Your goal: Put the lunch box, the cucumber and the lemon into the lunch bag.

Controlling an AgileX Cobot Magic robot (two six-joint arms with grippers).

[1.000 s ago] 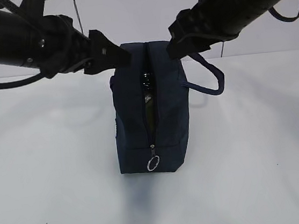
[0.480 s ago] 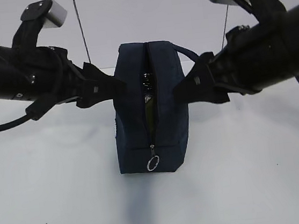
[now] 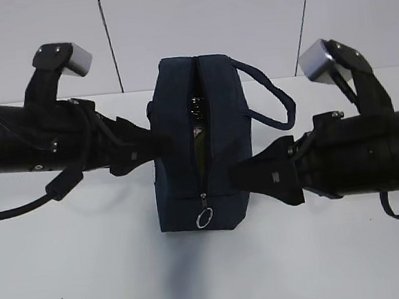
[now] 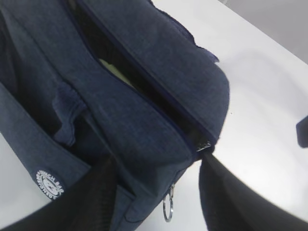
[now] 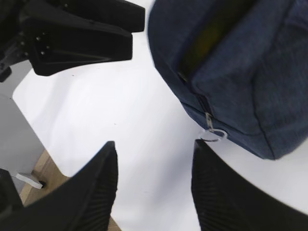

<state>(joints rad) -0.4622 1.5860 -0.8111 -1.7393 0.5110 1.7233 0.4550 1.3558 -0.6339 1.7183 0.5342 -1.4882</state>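
Lunch bag [image 3: 200, 146]: stood upright at mid-table, top zipper partly parted, ring pull [image 3: 204, 218] hung at the near end. Contents largely hidden; only dark, pale-green and yellowish glimpses are seen through the slit. Left gripper [image 3: 157, 145] and right gripper [image 3: 240, 176]: jaws parted, nothing held, tips at the bag's flanks.

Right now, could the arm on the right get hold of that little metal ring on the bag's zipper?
Probably yes. The right gripper stands open beside the lunch bag, and the zipper ring hangs clear on the bag's end with nothing in between.
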